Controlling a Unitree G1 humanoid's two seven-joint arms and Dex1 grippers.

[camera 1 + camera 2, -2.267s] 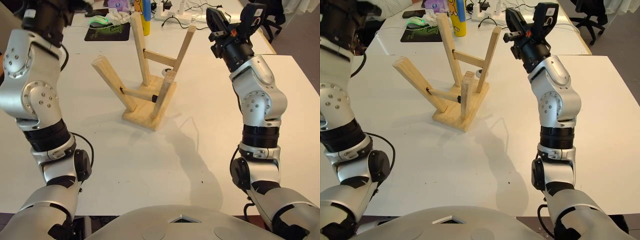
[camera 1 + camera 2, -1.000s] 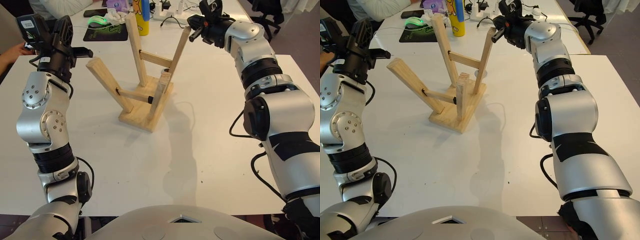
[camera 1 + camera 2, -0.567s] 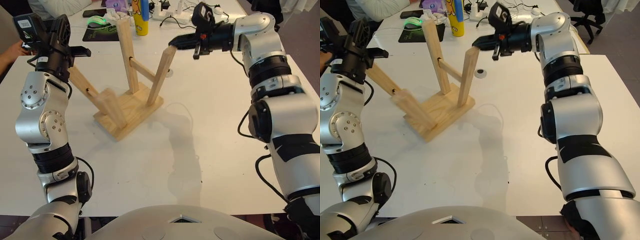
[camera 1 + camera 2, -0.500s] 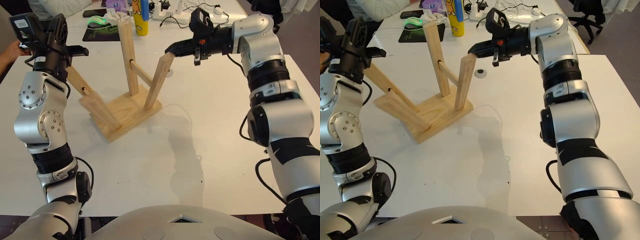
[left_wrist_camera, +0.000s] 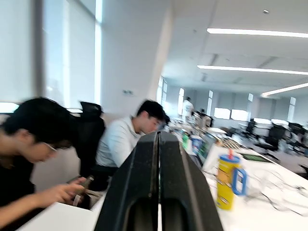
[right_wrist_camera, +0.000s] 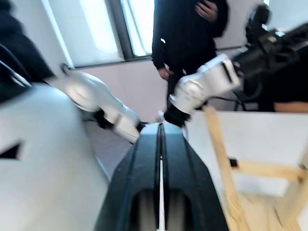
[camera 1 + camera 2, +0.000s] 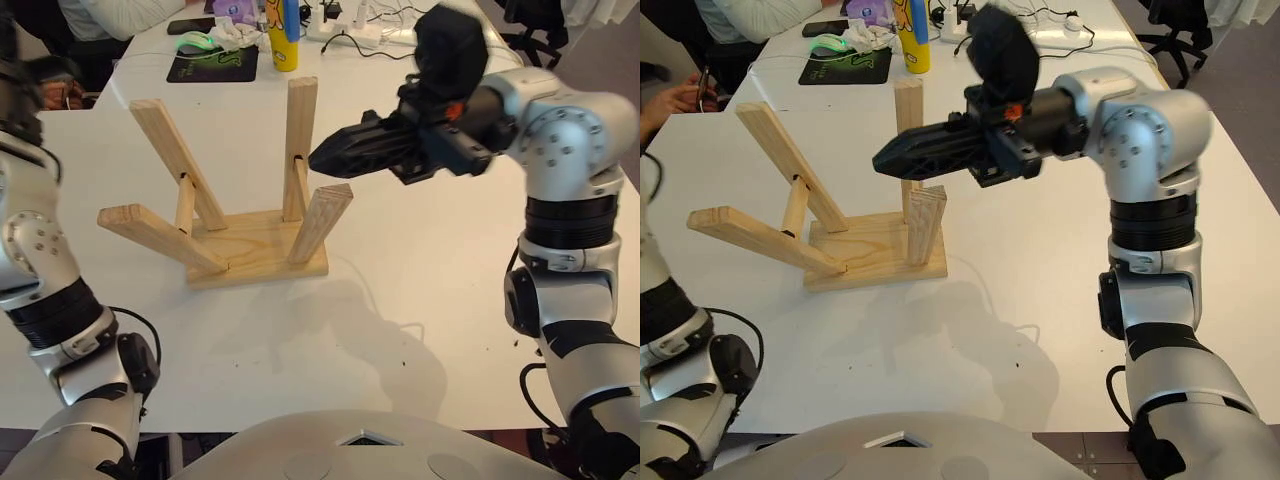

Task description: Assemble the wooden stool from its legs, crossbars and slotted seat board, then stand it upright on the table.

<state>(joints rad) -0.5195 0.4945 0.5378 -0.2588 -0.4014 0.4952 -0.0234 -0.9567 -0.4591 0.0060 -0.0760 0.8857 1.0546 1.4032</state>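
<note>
Evidently upside down, not yet stood up

Judged best to open both grippers, take two opposite legs (image 7: 178, 165) low near the seat board (image 7: 258, 258), and roll slowly without letting it skid. Saw the left gripper (image 5: 159, 137) aimed off across the room, fingers pressed together on nothing. Found the stool (image 7: 296, 150) at ten o'clock on the table (image 7: 430, 270), seat flat down, legs splayed upward. Saw the right gripper (image 7: 318, 160) pinched together and empty, near the front leg (image 7: 320, 222), at eleven o'clock from its tip; could not tell contact.

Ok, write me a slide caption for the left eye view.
Wooden stool rests seat-down on the table, legs up; shut right gripper near them.
</note>
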